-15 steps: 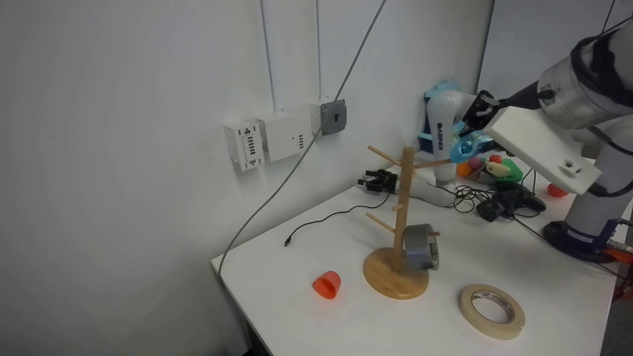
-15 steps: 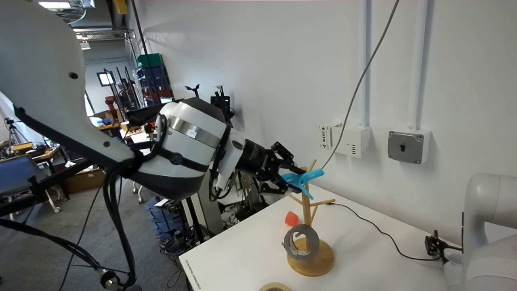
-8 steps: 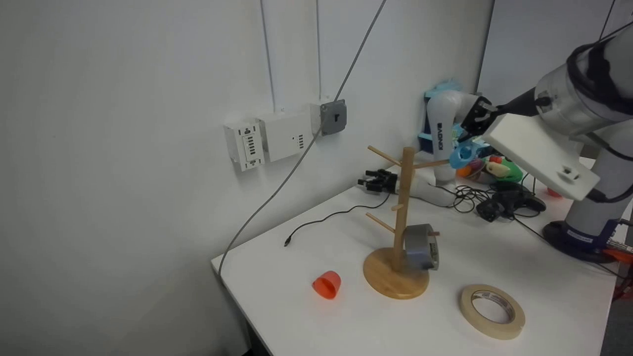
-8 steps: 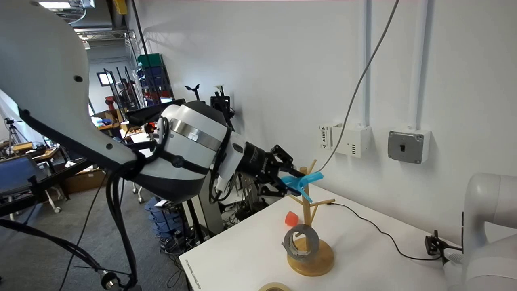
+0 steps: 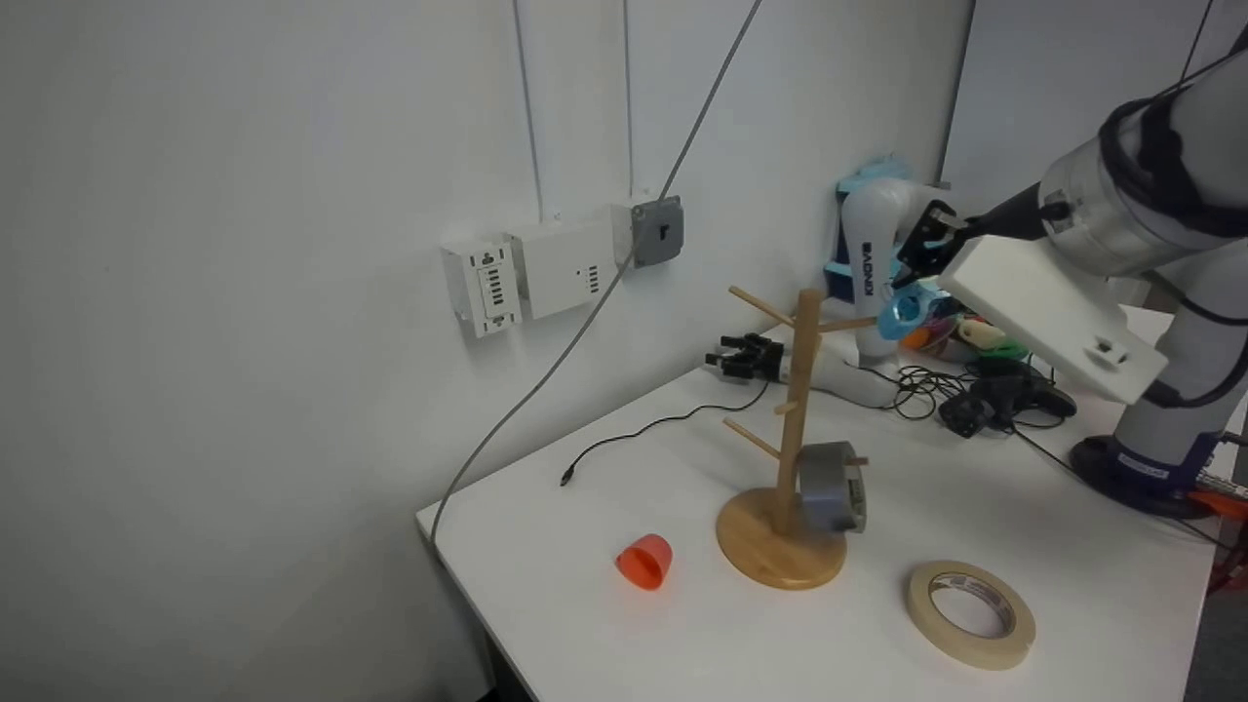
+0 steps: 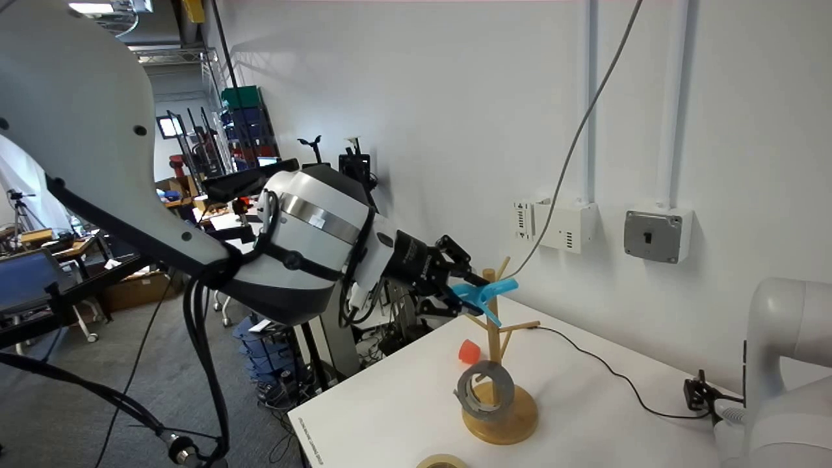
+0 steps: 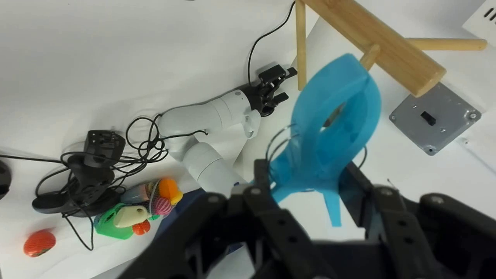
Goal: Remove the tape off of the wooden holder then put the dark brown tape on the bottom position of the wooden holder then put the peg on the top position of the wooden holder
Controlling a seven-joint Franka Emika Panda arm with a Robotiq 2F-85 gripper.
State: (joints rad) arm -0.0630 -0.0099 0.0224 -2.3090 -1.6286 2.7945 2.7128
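Peg point(image 7: 329, 155), light blue plastic: between fingertips of gripper point(image 7: 306, 170), loop end projecting outward.
Gripper: clamped on peg.
Wooden holder point(image 5: 799, 375): upper dowel at loop; threading unclear.

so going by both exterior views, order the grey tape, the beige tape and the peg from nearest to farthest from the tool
1. Peg, held in the tool
2. Grey tape, below, hung on a low arm of the wooden holder
3. Beige tape, flat on the table, apart from the wooden holder
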